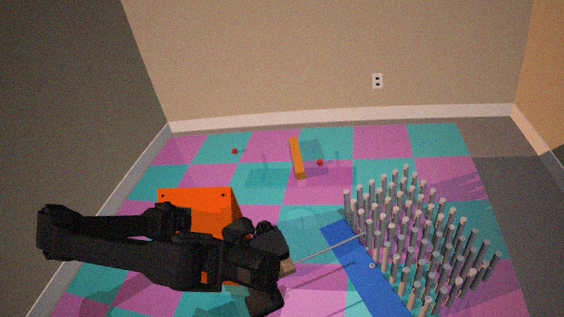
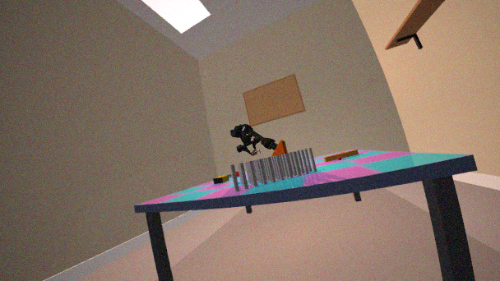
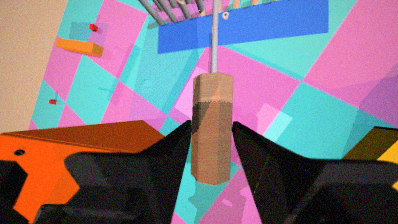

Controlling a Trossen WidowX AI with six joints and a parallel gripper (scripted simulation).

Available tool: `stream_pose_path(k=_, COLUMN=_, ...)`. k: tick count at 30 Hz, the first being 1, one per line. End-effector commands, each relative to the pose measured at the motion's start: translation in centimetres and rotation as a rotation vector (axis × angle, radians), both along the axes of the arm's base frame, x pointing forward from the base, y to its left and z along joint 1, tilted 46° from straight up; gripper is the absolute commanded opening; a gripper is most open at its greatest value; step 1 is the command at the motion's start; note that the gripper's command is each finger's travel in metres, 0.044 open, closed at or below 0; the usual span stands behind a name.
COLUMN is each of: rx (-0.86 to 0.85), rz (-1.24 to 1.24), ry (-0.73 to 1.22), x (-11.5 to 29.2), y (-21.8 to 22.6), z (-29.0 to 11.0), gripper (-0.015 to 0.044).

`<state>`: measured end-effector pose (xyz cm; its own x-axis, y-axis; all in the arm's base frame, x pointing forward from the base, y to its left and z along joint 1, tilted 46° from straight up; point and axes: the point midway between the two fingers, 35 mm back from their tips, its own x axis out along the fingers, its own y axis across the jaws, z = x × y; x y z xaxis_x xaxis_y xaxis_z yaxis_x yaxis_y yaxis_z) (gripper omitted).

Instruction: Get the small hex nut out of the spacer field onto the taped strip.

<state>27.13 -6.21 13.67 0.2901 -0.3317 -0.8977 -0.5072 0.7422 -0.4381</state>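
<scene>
Arm (image 1: 121,246) all matte black, blocky faceted links, no visible cables. Long boxy lower link, thinner upper link running parallel above it, squared-off elbow end at the far left. Chunky rounded housings near the wrist (image 1: 252,232), two lumpy knobs on top. Gripper (image 3: 212,145) also black: two wedge-shaped fingers with sloped, angular inner faces tapering toward the tips, flat shading, no pads or screws discernible. Base is an orange wedge-like block (image 1: 204,206) with two small dark screw holes along its top edge. From the exterior view the arm (image 2: 248,140) reads as a small dark silhouette; details too small to tell.
</scene>
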Motion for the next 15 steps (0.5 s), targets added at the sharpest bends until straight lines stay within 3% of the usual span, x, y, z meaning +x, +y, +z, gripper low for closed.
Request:
stream_pose_path(k=1, rx=0.023, rz=0.018, ry=0.013, x=0.7, y=1.4, z=-1.0, gripper=0.0000)
stream_pose_path(k=15, rx=0.114, rz=0.174, ry=0.076, x=2.0, y=9.6, z=-4.3, gripper=0.0000)
